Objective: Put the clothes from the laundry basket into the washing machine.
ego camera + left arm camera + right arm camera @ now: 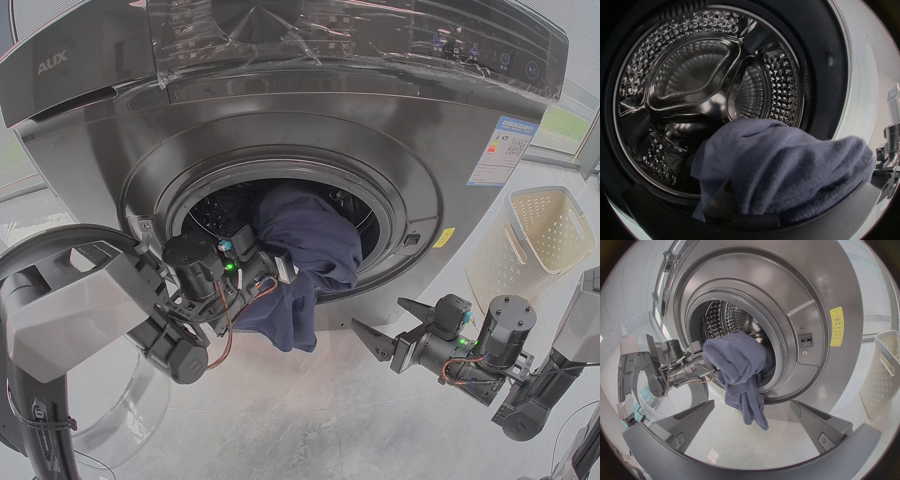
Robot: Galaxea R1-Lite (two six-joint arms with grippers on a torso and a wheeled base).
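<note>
The right gripper (377, 314) hangs with jaws apart above the floor before the washing machine (400, 144). The left gripper (282, 265), its hold impossible to tell under cloth, bears a navy garment (312, 250) across the door rim, partly inside the drum (693, 78) and partly dangling outside. Beyond, the laundry basket (544, 237) shows no clothes, so this looks like the last piece.

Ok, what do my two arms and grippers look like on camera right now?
Left arm and right arm match: pale grey angular shells higher up, black cylindrical wrist housings, a looped orange-brown cable, a green light, a teal plug. The right gripper has two black wedge-shaped fingers with textured inner faces.
</note>
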